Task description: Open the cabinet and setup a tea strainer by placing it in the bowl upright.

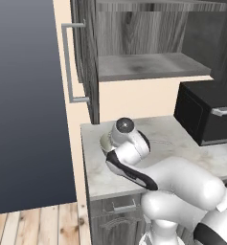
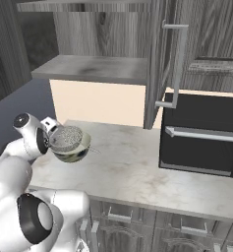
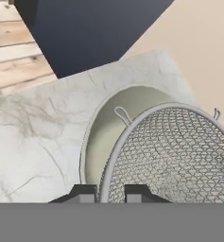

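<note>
With the cabinet (image 2: 160, 59) open, the gripper (image 3: 109, 193) pinches the strainer (image 3: 179, 156) rim over the bowl (image 3: 108, 127) just ahead; release remains.

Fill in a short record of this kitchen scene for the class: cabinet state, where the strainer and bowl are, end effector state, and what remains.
cabinet: cabinet doors open, shelves bare as far as seen
bowl: bowl on the marble counter, near its left end
tea strainer: tea strainer over the bowl, mesh partly inside its rim, tilted in the hand view
end effector: end effector, fingers either side of the strainer's rim
nearby: black microwave on the counter to the right
remaining: release the strainer, probably once it sits upright
</note>
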